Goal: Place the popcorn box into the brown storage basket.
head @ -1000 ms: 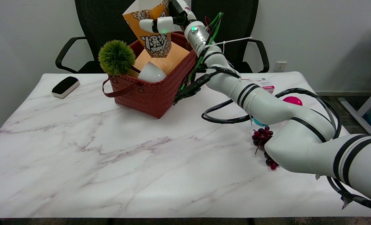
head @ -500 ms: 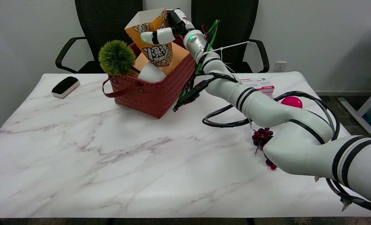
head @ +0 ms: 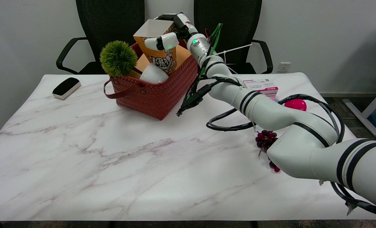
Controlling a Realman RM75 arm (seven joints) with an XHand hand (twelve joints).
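Note:
The popcorn box (head: 159,47), orange and white with black lettering, stands tilted with its lower end inside the brown woven storage basket (head: 153,93) at the table's back centre. My right hand (head: 172,34) is opening to let go of the box near its open top, one white finger wrapped across its front. In the basket there are also a green fuzzy ball plant (head: 118,58), a white pot (head: 153,74) and an orange item (head: 181,54). The box's bottom is hidden behind the basket's contents.
A black-and-white eraser (head: 66,87) lies at the back left. To the right of the basket are a pink-and-white carton (head: 261,85), a magenta ball (head: 296,104) and a bunch of dark red grapes (head: 265,139) beside my arm. Two black chairs stand behind the table.
My right hand has lowered the popcorn box from above the basket down into it, shifting slightly right; the box's lower end now sits among the basket's contents.

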